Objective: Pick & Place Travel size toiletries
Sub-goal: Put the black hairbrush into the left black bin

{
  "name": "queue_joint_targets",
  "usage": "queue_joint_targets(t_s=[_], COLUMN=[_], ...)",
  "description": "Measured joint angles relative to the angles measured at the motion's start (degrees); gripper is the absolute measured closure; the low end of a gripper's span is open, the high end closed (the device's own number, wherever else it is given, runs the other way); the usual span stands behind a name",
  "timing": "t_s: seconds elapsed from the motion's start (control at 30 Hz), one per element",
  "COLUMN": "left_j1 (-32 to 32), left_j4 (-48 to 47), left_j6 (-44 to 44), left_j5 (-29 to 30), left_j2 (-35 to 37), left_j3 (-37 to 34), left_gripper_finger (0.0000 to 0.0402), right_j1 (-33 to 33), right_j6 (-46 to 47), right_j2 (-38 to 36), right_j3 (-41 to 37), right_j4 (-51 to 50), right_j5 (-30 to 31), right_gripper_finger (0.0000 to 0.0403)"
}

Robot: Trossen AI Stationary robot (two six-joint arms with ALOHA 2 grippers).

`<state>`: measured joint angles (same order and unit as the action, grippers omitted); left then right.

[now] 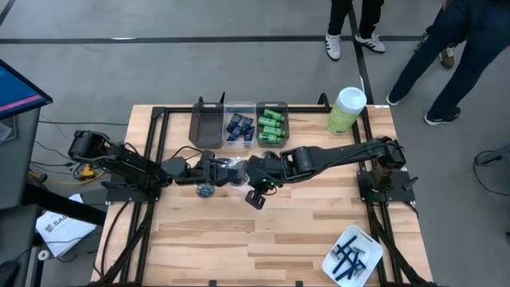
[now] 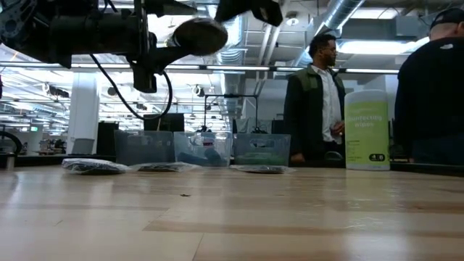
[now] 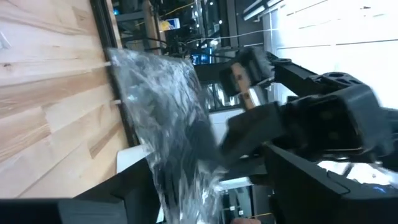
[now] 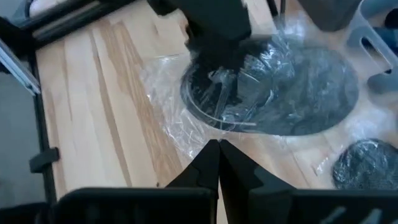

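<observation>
High view across the bench (image 1: 279,231): sorting partly done, judging by the layout. Green mini bottles (image 1: 271,126) in one back bin, navy packs (image 1: 239,127) in the clear bin beside it, dark bin (image 1: 205,127) apparently bare. Blue razors (image 1: 349,255) in the white tray (image 1: 331,267) at the near right corner, well apart from the bins. Left to place: the crinkly packets, several flat on the wood (image 2: 94,166) (image 2: 262,169).

Both arms stretched level toward mid-bench, meeting just in front of the bins. Left gripper (image 4: 217,59) closing on the wrapper of one round grey packet (image 4: 280,87), raised off the bench in the low view. Right gripper (image 4: 219,152) just beside it, fingers pressed together, holding its wrapper. Another packet (image 4: 367,163) on the bench nearby.
</observation>
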<state>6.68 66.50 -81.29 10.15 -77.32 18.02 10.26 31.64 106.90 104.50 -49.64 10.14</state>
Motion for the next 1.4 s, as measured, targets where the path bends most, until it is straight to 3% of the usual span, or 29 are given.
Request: queue_joint_targets(t_s=[0.2,0.6,0.8,1.0,1.17,1.4], left_j1=[0.0,0.0,-0.3,-5.4,-14.5,-29.3], left_j4=[0.6,0.5,0.3,-1.7,-19.2,-53.3], left_j6=[-0.1,0.3,1.5,8.0,15.4,30.0], left_j5=[-0.1,-0.6,-0.6,-5.5,-7.0,-6.6], left_j2=[0.0,0.0,0.4,6.7,17.7,30.7], left_j3=[0.0,0.0,0.0,0.0,0.1,5.1], left_gripper_finger=[0.0198,0.0379,0.0379,0.0380,0.0380,0.0380], right_j1=[-0.3,-1.1,-0.9,0.7,3.4,7.7], right_j6=[-0.3,-2.2,-6.0,-6.3,-3.5,1.9], right_j2=[0.9,0.8,-0.5,-5.6,-11.7,-15.3], right_j3=[0.1,0.1,3.0,8.0,8.2,7.7], right_j4=[2.1,2.1,-1.0,-7.8,-12.7,-22.2], right_j5=[-1.3,-2.3,-5.4,-0.7,9.5,24.3], right_gripper_finger=[0.0403,0.0397,0.0321,0.0216,0.0181,0.0195])
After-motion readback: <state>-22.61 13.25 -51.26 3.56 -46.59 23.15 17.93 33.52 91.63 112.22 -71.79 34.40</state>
